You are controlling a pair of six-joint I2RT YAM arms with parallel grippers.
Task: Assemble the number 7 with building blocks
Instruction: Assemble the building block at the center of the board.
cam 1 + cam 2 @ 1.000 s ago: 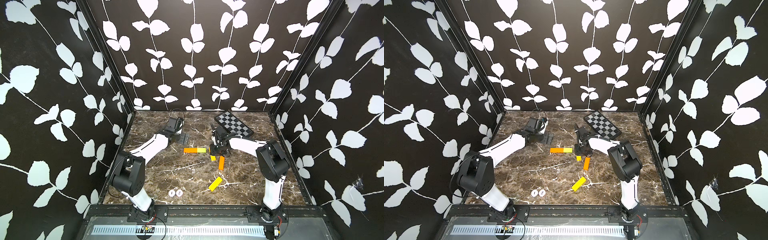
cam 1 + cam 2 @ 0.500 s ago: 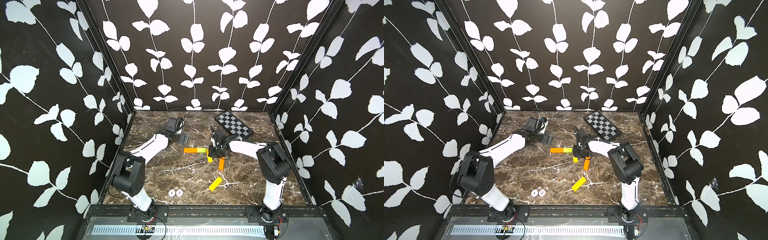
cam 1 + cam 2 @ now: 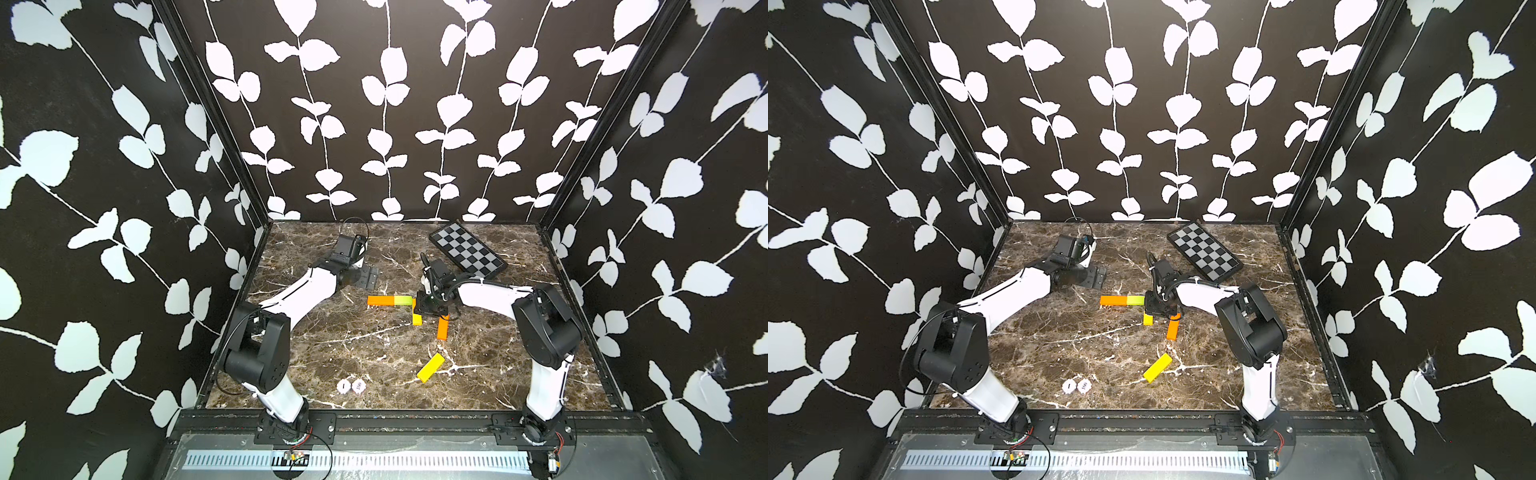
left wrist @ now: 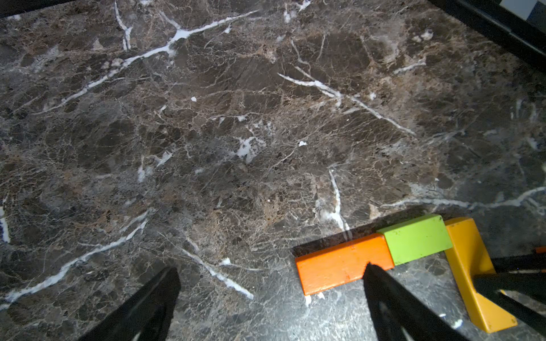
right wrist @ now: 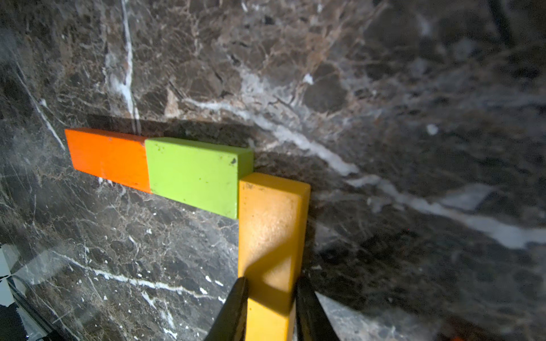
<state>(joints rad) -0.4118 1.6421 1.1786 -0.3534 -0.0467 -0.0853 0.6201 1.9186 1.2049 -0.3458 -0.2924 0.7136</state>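
Our right gripper (image 5: 271, 283) is pinched narrowly on a bright yellow flat rectangular painted bar (image 5: 271, 221), fingers on its long sides near the end farther from the short pale yellow-green block (image 5: 192, 174). The bar's other end touches the green block's end at a right angle. On the green block's opposite end we see an orange flat painted bar (image 5: 107, 156) lying in line with it, end to end. Together these three give the top stroke and the start of the stem of the number 7 (image 3: 1135, 300) on the dark brown marble tabletop (image 3: 332, 345). A second orange bar (image 3: 443, 328) lies near the green block, just past the held bar, and a second yellow bar (image 3: 430, 368) lies well apart from it, beyond that orange bar. Our left gripper (image 4: 270, 270) stands wide and empty beside the first orange bar, across the green block from the right gripper.
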